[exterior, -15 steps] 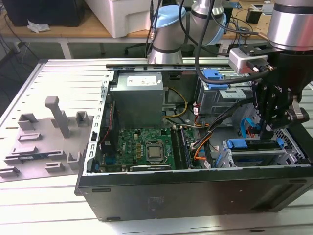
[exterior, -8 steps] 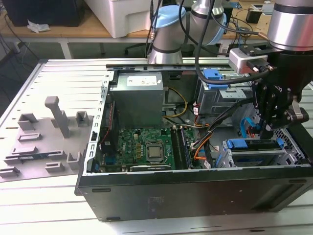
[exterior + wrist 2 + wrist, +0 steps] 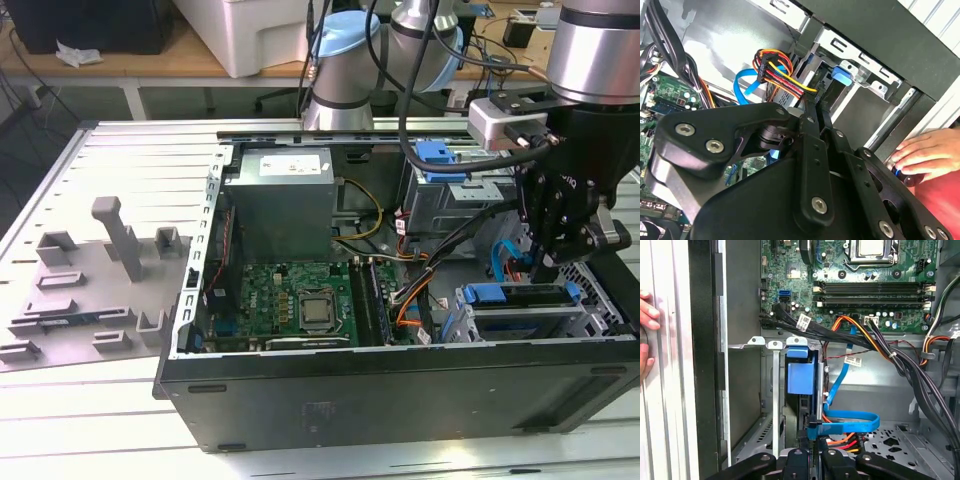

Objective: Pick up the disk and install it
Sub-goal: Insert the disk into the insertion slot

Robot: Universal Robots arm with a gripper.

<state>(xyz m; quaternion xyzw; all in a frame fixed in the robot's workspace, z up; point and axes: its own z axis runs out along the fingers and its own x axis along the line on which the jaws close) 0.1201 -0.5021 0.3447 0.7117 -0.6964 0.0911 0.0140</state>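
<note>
1. Gripper [image 3: 814, 460]: the black linkage lies nearest the lens in both wrist views. In the exterior view it hangs from the arm over the drive cage, at the exterior view's right. It is nearly closed, most likely clamped on something; whether it touches the disk cannot be told.
2. Disk [image 3: 522, 296]: it sits inside the metal drive cage [image 3: 775, 390], in the corner of the computer case [image 3: 400, 400], directly beneath the gripper. Its blue carrier tab [image 3: 801, 378] shows at the mouth of the cage.
3. Blue data cable [image 3: 845, 422]: a flat ribbon that loops just beside the disk's end, near the gripper.
4. Power wires [image 3: 782, 75]: a red, orange, yellow and black bundle running to a black plug close to the cage.
5. Motherboard [image 3: 290, 300]: a green board on the case floor, with the grey power supply [image 3: 280, 205] behind it.
6. Blue bracket [image 3: 437, 158]: it sits on the upper bay, well apart from the disk.
7. Person's hand [image 3: 927, 155]: it rests on the ribbed table outside the case wall.
8. Grey fixture plate [image 3: 90, 290]: it lies on the table at the exterior view's left, beside the case.
</note>
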